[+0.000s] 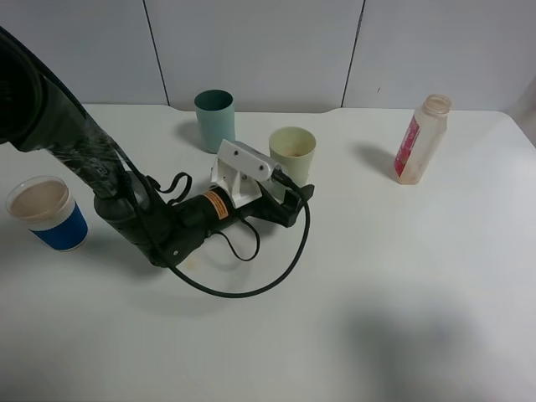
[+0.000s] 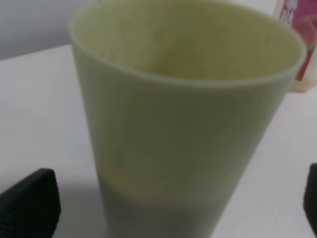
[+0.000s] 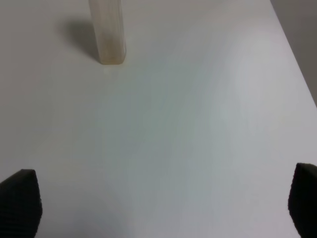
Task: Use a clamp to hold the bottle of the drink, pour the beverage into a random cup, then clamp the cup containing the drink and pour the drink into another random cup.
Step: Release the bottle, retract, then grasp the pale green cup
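The left claw [image 1: 297,205] is spread wide, with the pale green cup [image 2: 188,124] upright just ahead between its fingers, untouched. The right claw [image 3: 163,203] is spread too, the bottle [image 3: 108,34] well ahead.

Quick count: three cups, one bottle

So that's one teal plastic tumbler [image 1: 215,117], one pale yellow-green plastic tumbler [image 1: 292,153] and one white paper cup with a blue sleeve [image 1: 48,213], plus a single clear plastic bottle with a pink label [image 1: 421,139], all on one white table [image 1: 402,285], with one black robot arm [image 1: 126,201] showing from overhead.
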`<state>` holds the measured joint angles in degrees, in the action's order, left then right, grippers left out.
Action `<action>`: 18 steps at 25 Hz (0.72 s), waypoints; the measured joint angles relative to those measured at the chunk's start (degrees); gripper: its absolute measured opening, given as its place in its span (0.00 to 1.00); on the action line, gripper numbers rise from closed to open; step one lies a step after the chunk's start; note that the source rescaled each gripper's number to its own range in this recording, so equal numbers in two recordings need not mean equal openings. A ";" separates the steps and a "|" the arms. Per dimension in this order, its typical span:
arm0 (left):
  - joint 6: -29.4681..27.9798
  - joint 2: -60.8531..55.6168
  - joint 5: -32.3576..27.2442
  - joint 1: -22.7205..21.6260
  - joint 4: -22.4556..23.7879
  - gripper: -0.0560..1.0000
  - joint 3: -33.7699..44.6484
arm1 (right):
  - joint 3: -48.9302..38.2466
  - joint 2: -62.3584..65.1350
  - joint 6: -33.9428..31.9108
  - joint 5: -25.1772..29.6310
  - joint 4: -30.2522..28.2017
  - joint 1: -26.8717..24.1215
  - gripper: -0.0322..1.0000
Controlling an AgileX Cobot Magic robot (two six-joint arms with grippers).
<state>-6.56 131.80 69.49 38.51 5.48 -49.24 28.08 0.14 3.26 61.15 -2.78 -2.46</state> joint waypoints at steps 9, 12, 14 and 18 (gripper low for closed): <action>0.00 2.94 0.00 0.00 1.39 1.00 -4.81 | 0.00 0.00 0.00 0.00 0.00 0.00 1.00; 0.17 4.09 0.00 0.00 1.56 1.00 -5.74 | 0.00 0.00 0.00 0.00 0.00 0.00 1.00; 0.16 4.50 0.00 0.00 1.56 1.00 -5.94 | 0.00 0.00 0.00 0.00 0.00 0.00 1.00; 0.16 6.09 0.00 0.00 1.62 1.00 -7.18 | 0.00 0.00 0.00 0.00 0.00 0.00 1.00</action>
<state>-6.40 137.89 69.49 38.51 7.10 -56.41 28.08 0.14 3.26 61.15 -2.78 -2.46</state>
